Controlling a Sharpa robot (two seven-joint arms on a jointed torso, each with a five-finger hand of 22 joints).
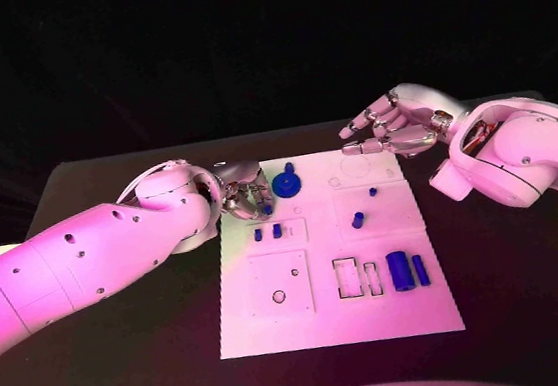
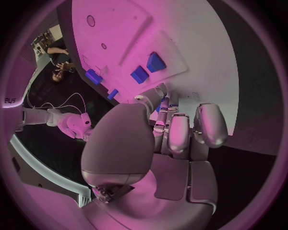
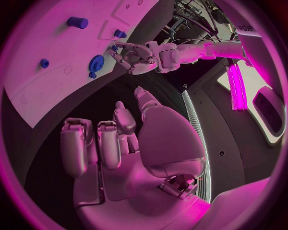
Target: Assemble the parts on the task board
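A flat white task board (image 1: 338, 320) lies mid-counter (image 1: 123, 383), matte black, its smooth face cut with shallow rectangular recesses. Small glossy blue parts sit on it: a round disc (image 1: 288, 185), a stubby cylinder (image 1: 400, 271). The left hand (image 1: 242, 195) hovers at the board's far-left corner, fingers curled, holding nothing I can make out. The right hand (image 1: 396, 124) hangs past the far edge, fingers loosely apart, empty.

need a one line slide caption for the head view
Left hand reaches over the white task board's far left edge beside a round blue part; right hand hovers off the far right corner.
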